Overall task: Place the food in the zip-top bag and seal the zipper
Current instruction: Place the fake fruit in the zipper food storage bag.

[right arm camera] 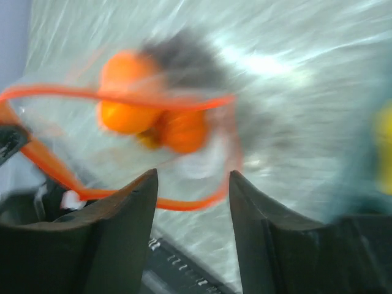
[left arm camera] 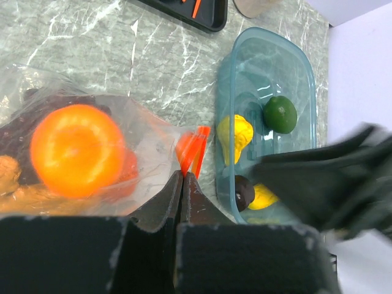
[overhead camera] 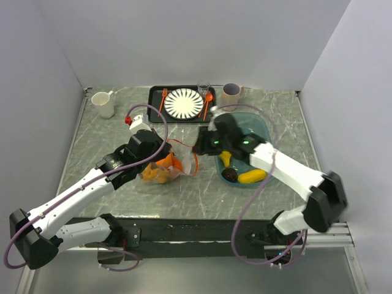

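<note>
Where my left gripper point(left arm camera: 182, 187) closes, its two fingers sit pressed flat together, with the clear rim of the zip-top bag point(left arm camera: 141, 131) nipped between the tips. The zipper point(left arm camera: 193, 150) folds up just past them. To the left of those fingertips, inside the bag, I see the round orange point(left arm camera: 76, 150) touching a tan-yellow piece point(left arm camera: 7, 176).

My right gripper point(right arm camera: 193, 177) has its fingers spread wide and holds nothing. The zipper runs as an open loop just beyond its tips, with the orange deeper in, all blurred.

To the right of the left fingers, the teal tub point(left arm camera: 263, 67) holds a dark purple piece point(left arm camera: 244, 191), a small yellow piece point(left arm camera: 264, 197), a larger yellow piece point(left arm camera: 236, 135) and a green piece point(left arm camera: 280, 113).

From above, far beyond both grippers, I see a black tray point(overhead camera: 154, 113) bearing a plate point(overhead camera: 184, 103), with a white mug point(overhead camera: 103, 104) and a beige cup point(overhead camera: 231, 96) on either side.
</note>
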